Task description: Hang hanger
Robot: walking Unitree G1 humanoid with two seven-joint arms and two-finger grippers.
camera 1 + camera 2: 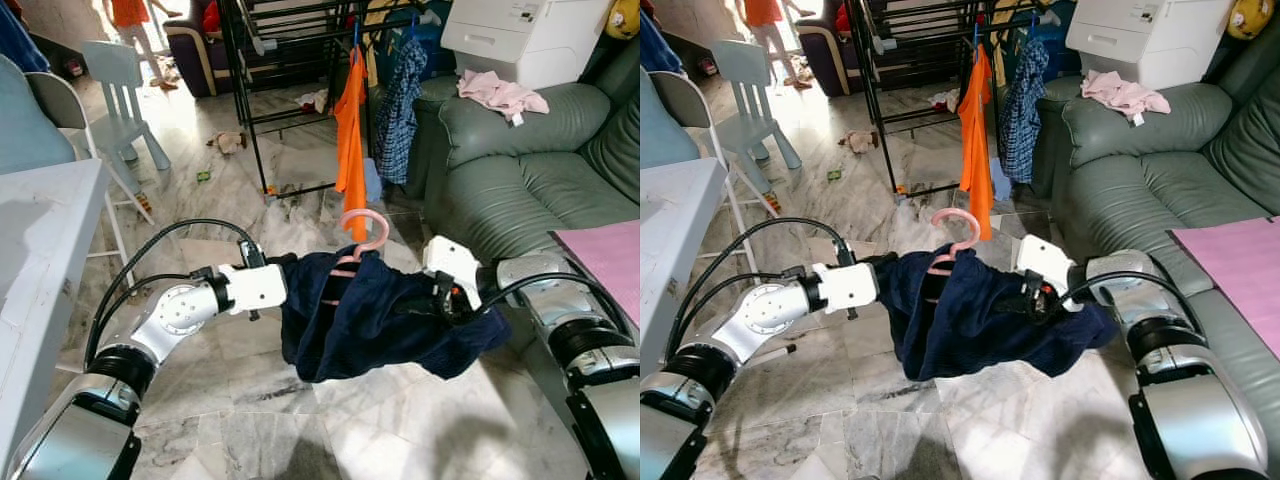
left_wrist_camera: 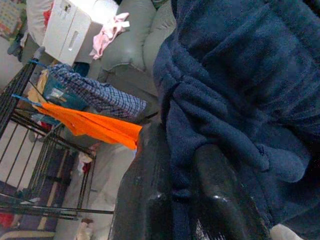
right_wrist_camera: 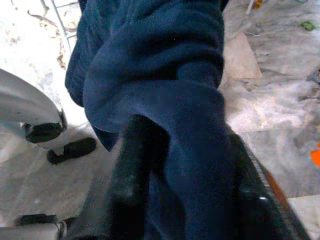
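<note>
A navy blue garment (image 1: 380, 315) on a pink hanger (image 1: 362, 238) is stretched between my two arms above the marble floor. The hanger's hook sticks up from the cloth's top edge. My left gripper (image 1: 288, 282) is shut on the garment's left side; its black fingers (image 2: 215, 200) pinch a fold of the cloth. My right gripper (image 1: 445, 300) is open at the right side, with the cloth bunched between its fingers (image 3: 132, 165). The black drying rack (image 1: 290, 60) stands ahead, with an orange shirt (image 1: 350, 150) and a plaid shirt (image 1: 400, 100) hanging on it.
A green leather sofa (image 1: 520, 170) is on the right with a pink cloth (image 1: 500, 95) on it and a white printer (image 1: 530, 35) behind. A white table (image 1: 40, 250) and pale blue chair (image 1: 115, 100) stand left. A person (image 1: 130, 20) stands far back. Small litter lies on the floor.
</note>
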